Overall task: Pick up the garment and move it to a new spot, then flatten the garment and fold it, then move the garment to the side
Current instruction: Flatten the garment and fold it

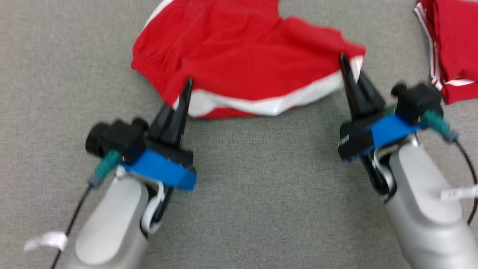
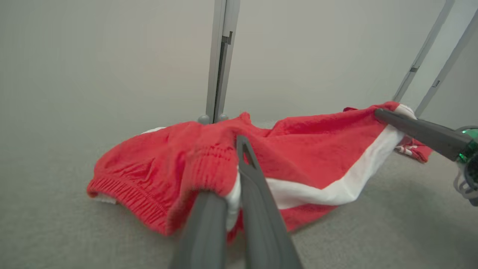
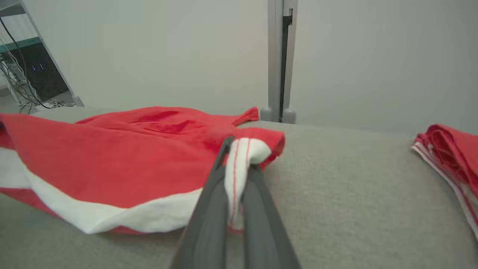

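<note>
Closed left gripper (image 1: 188,84) pinches garment (image 1: 242,56) waistband (blurry, apparently); right gripper (image 1: 343,60) pinches hem.

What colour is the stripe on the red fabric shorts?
White; the broad stripe shows best in the left wrist view.

I was looking at a lab test cell, not a home. The table (image 1: 239,209) had a plain grey carpet-like cover. Bare pale panels (image 3: 149,48) closed off its far edge, joined by grey metal posts (image 3: 275,56). Past the far left corner I saw a dark rack (image 3: 37,73) with loose cables (image 3: 9,71). At the right edge lay a stack (image 1: 455,45) of folded red cloth.
</note>
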Robot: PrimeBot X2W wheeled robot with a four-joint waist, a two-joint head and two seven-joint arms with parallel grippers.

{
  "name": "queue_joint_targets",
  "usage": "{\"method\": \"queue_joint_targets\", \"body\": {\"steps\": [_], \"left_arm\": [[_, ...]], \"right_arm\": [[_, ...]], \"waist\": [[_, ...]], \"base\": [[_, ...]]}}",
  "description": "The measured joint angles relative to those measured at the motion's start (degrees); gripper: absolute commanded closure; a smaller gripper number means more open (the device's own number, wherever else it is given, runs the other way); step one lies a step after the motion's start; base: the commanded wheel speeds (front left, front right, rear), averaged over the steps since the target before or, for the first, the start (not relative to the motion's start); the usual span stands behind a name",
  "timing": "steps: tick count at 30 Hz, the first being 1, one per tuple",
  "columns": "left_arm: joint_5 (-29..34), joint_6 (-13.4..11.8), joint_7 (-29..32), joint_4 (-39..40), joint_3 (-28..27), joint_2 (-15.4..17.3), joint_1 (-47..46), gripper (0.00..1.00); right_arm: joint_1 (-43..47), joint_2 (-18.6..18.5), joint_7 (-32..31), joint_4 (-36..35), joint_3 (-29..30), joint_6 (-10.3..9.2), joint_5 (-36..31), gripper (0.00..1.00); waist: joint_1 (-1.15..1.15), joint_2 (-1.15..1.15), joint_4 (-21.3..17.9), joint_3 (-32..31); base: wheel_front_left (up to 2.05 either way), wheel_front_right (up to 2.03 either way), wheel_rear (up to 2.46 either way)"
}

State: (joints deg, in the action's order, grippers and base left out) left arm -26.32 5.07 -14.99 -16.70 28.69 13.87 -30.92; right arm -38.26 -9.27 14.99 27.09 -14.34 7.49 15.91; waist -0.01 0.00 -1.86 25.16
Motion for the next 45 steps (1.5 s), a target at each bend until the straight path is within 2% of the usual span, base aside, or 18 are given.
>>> {"method": "queue_joint_targets", "body": {"steps": [3,11,16,23,29,34,38,45], "left_arm": [[1.05,0.15,0.0,0.54,0.21,-0.81,9.32,1.0],[2.72,0.56,0.0,1.94,0.6,-1.9,20.5,1.0],[3.21,0.45,0.0,3.45,0.18,-1.46,25.51,1.0],[3.2,0.18,0.0,4.72,-0.09,-1.18,28.8,1.0],[3.64,0.2,0.0,5.17,0.01,-1.57,28.42,1.0],[3.79,0.55,-0.01,5.01,-0.11,-1.56,25.42,1.0],[4.15,0.87,0.0,5.1,-0.56,-1.49,21.37,1.0],[4.04,1.02,0.0,4.13,-3.41,-1.57,13.12,1.0]], "right_arm": [[9.64,-0.57,0.01,-2.6,1.11,0.0,0.99,1.0],[25.58,0.29,0.02,-8.22,3.57,0.0,1.49,1.0],[32.79,1.59,0.03,-11.55,4.63,0.0,1.66,1.0],[38.28,2.2,-1.07,-15.71,7.2,0.0,1.44,1.0],[37.88,2.12,-2.18,-17.74,8.93,0.0,0.18,1.0],[33.17,0.54,-2.82,-19.42,9.34,0.0,-1.77,1.0],[27.22,-1.76,-3.93,-20.12,9.01,0.0,-2.77,1.0],[12.68,-5.81,-5.9,-17.17,5.35,0.0,-3.86,1.0]], "waist": [[-0.01,0.0,-0.13,-3.47],[-0.01,0.0,-0.36,-8.87],[-0.01,0.0,-0.31,-11.62],[0.0,0.0,0.14,-13.73],[0.01,0.0,0.65,-14.29],[0.01,0.0,1.35,-13.42],[0.01,0.0,2.15,-11.8],[0.02,0.0,3.03,-6.93]], "base": [[0.0,0.0,0.0],[0.0,0.0,0.0],[0.0,0.0,0.0],[0.0,0.0,0.0],[0.0,0.0,0.0],[0.0,0.0,0.0],[0.0,0.0,0.0],[0.0,0.0,0.0]]}}
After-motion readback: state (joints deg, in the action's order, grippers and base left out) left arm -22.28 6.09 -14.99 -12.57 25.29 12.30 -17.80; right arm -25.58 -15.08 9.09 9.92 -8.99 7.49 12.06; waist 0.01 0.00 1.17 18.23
